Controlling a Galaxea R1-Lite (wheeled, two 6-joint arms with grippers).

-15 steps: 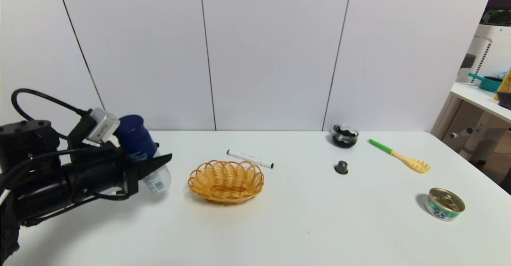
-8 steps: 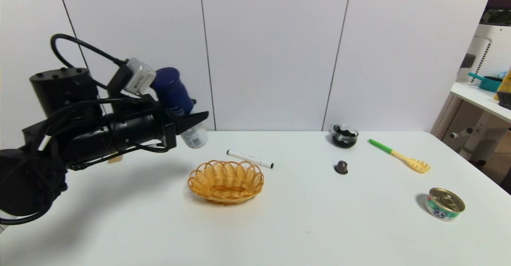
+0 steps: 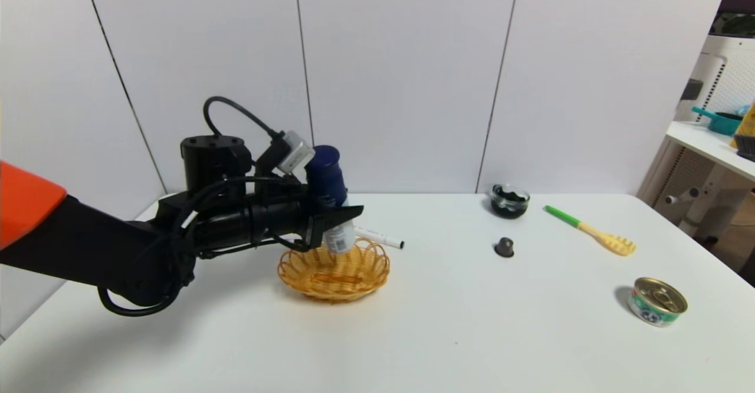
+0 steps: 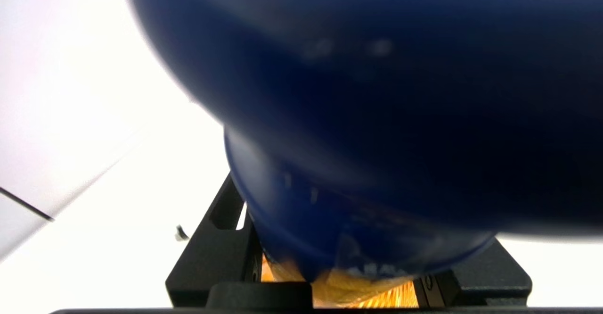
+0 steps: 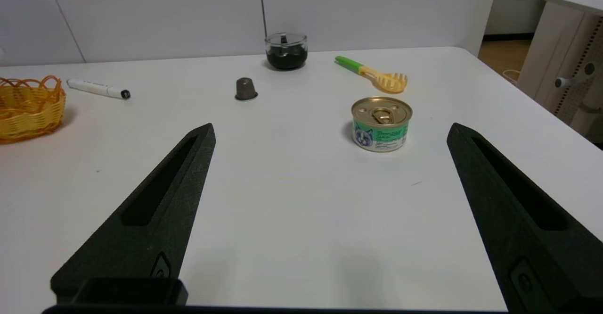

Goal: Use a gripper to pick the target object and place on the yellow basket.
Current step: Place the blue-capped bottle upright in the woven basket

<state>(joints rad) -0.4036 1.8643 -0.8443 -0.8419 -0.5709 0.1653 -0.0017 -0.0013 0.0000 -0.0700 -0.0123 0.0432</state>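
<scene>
Left gripper (image 3: pixel 339 219) carried spray can (image 3: pixel 331 195) over basket (image 3: pixel 334 270).

Sitting on the table (image 3: pixel 413 334) are one yellow basket (image 3: pixel 334 269), one marker (image 3: pixel 382 239), one glass bowl (image 3: pixel 510 200), one small capsule (image 3: pixel 504 246), one pasta fork (image 3: pixel 591 231) and one tin (image 3: pixel 656 302); one spray can (image 3: pixel 331 201) is hanging over the basket.
</scene>
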